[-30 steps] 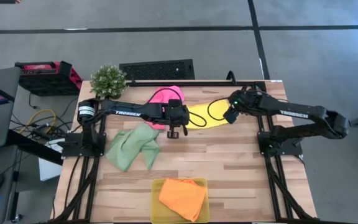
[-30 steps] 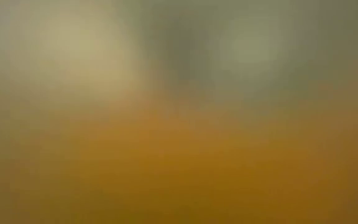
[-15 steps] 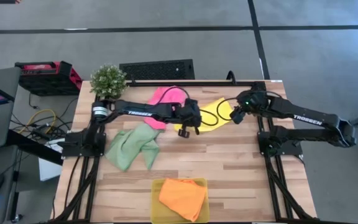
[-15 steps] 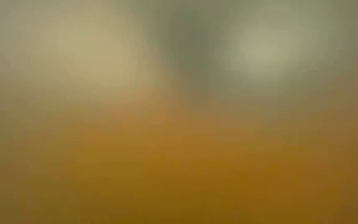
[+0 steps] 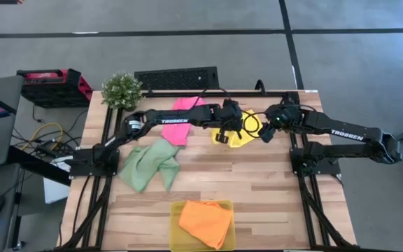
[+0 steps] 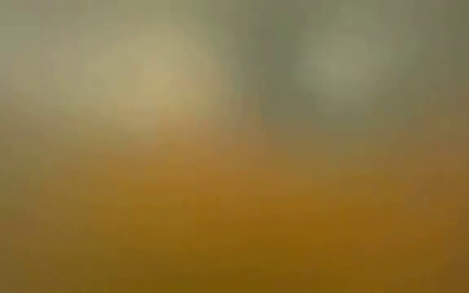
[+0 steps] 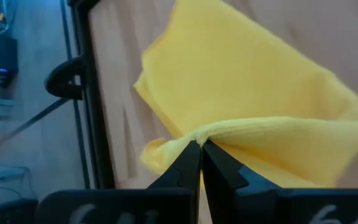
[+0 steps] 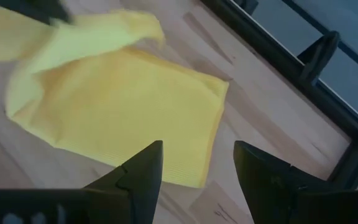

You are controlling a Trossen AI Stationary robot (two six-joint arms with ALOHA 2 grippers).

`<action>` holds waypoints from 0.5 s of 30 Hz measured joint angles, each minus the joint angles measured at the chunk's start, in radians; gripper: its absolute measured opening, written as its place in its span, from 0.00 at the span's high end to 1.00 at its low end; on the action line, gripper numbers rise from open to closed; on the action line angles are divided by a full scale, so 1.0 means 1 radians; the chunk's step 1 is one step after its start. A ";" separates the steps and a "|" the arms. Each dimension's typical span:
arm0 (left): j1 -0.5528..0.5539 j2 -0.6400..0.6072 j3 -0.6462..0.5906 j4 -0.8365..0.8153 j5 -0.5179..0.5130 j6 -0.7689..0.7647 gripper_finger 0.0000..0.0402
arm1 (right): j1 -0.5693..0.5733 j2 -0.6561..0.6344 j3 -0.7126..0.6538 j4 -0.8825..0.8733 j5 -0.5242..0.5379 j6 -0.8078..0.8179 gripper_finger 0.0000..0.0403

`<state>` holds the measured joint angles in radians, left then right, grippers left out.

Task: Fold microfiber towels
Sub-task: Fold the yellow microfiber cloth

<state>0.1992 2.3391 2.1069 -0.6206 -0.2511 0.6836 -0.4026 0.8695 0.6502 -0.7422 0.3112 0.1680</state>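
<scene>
The bright yellow towel (image 5: 243, 134) lies on the table's far right part, one part of it doubled over. My left gripper (image 5: 222, 137) is shut on it, as the left wrist view (image 7: 200, 149) shows. My right gripper (image 5: 264, 135) hovers open just right of the towel, fingers apart (image 8: 197, 165) over its near edge, touching nothing. The hot pink towel (image 5: 184, 119) lies flat under my left arm. The pale green towel (image 5: 149, 164) lies crumpled at the left. The orange towel (image 5: 205, 220) rests in the yellow tray. The low view shows only blur. My left gripper pinches a bunched edge of the yellow towel (image 7: 213, 132) between its two fingertips, coming from above and slanting down. The held part is raised and drapes back over the rest of the towel (image 7: 241, 68), which lies flat on the table.
A potted plant (image 5: 122, 89) and a black keyboard-like grille (image 5: 177, 77) stand at the far edge. The translucent yellow tray (image 5: 176, 231) sits at the near edge. Bare wood (image 5: 257, 189) lies between the towels and the tray. A black cable (image 5: 247, 122) loops over the yellow towel.
My left gripper has gone toward the table's right edge, from beside the pink towel to over the yellow one, carrying the yellow towel's left end with it. That end has folded over toward the right, while the towel's right part has stayed on the table.
</scene>
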 joint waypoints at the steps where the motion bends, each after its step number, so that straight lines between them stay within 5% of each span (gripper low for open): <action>1: 0.004 0.016 0.030 -0.011 0.000 0.000 1.00 | 0.005 -0.002 0.000 0.001 0.001 0.000 0.45; 15: 0.010 0.183 0.245 0.082 0.013 0.139 1.00 | 0.016 -0.032 0.000 -0.002 0.000 -0.001 0.45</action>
<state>0.2096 2.5224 2.3521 -0.5388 -0.2379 0.8226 -0.3862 0.8380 0.6502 -0.7440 0.3112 0.1670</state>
